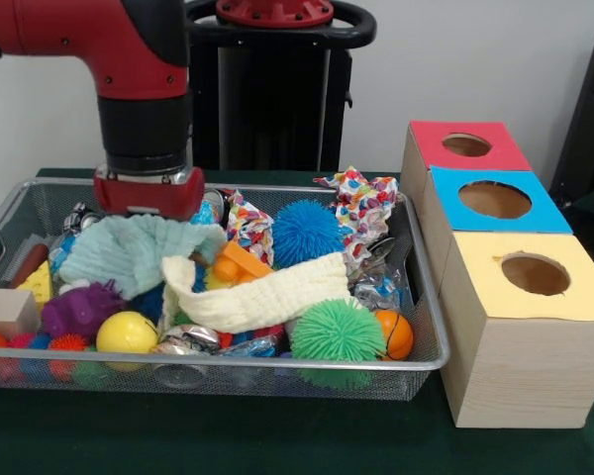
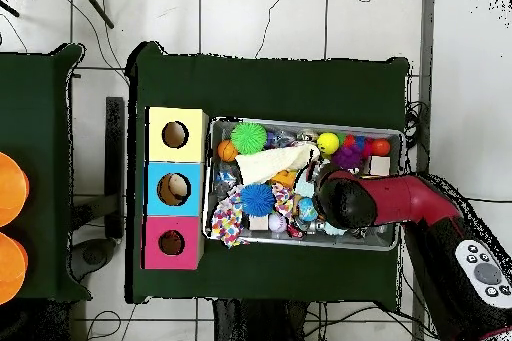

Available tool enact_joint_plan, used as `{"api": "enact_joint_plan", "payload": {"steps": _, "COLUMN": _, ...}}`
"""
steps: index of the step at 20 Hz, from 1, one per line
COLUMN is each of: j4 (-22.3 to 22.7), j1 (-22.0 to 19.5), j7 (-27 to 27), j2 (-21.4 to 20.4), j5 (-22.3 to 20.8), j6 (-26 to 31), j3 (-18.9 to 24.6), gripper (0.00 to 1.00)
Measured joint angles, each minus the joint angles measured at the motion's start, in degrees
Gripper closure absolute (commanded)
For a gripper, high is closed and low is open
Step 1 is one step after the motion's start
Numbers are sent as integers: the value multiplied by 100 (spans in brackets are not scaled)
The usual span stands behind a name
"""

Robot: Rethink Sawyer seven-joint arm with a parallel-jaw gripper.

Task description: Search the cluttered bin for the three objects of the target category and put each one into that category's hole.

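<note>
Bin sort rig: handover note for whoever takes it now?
Hand: down in the wire bin, over the pale blue cloth; open or shut can't be told, nor whether it holds anything.
Bin is full: blue spiky ball, green spiky ball, purple spiky ball, yellow ball, cream cloth, foil wrappers.
Box beside the bin: red hole, blue hole, yellow hole; nothing seen in them.
Done: no drop evident. Left: likely all three.
</note>
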Motion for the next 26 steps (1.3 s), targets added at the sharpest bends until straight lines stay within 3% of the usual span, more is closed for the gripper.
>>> {"api": "enact_joint_plan", "payload": {"steps": 11, "j4": 357, "j1": 449, "j7": 1, "j2": -786, "j5": 543, "j6": 5, "j3": -315, "gripper": 100}}
{"api": "enact_joint_plan", "payload": {"steps": 26, "j4": 1122, "j1": 1754, "j7": 2, "j2": -2103, "j5": 1549, "j6": 411, "j3": -1245, "gripper": 100}}
